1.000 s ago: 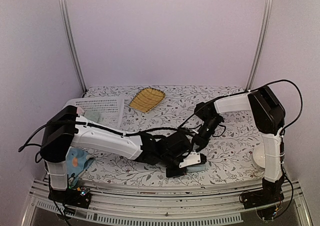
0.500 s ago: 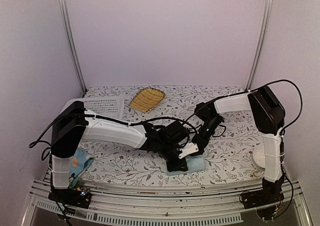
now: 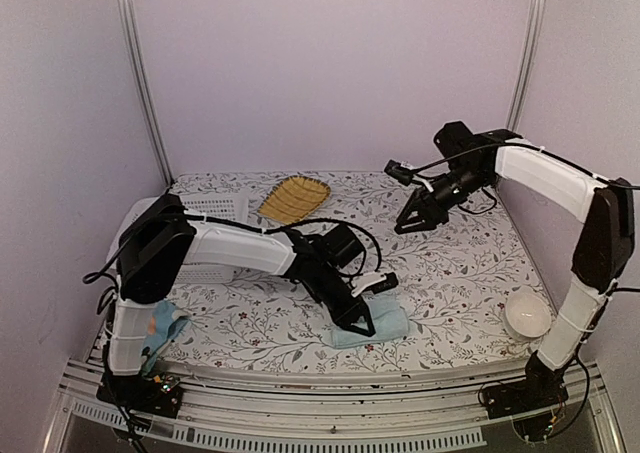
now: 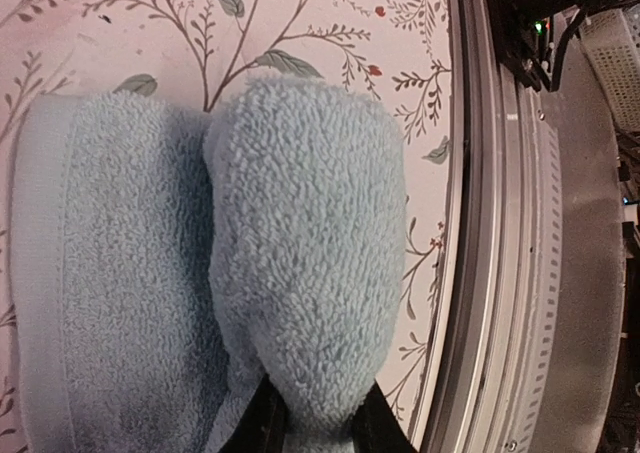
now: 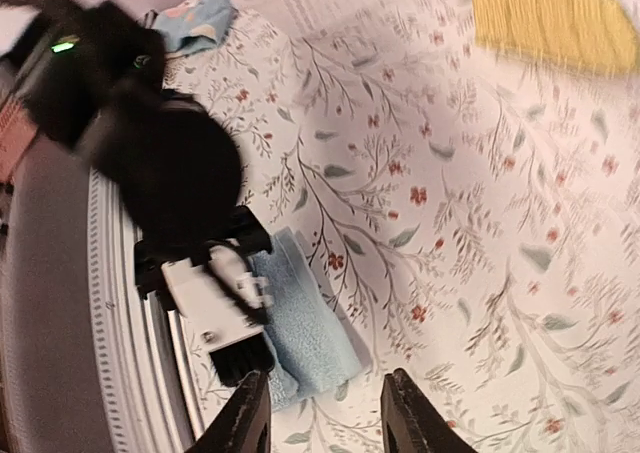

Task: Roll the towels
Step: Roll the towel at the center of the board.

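Left end effector [image 4: 318, 425]: clenched on the plain terry towel [image 4: 300, 253]. A thick fold of the cloth is pinched between its two fingers.
Right end effector [image 5: 325, 413]: released, with the fingers apart and nothing between them. It hangs high over the far right part of the bench [image 3: 450, 273].
Plain towel, place: near middle of the bench, just beside the near edge. It is doubled into two thick ridges that touch side by side.
Plain towel, long axis: the ridges run about left to right, parallel with the near edge. The left fingers hold the nearer ridge near the middle of its length.
Towel from the right end effector: to the near left and lower, well apart.
Nearer arm: the left one, which is already in contact.
Printed towel [image 3: 160, 325]: near left corner, beside the base of the left arm and partly hidden by it. It is crumpled, not rolled, and well apart from both end effectors; the left arm is nearer.
Judgement: the roll looks begun but loose. The coming move probably must turn the held ridge across the long axis, far to near or back.
Count, towels: two.
Count, end effectors: two.
Count, other things: one yellow leaf-shaped tray [image 3: 293, 199], one white perforated basket [image 3: 205, 211], one white bowl [image 3: 527, 314].
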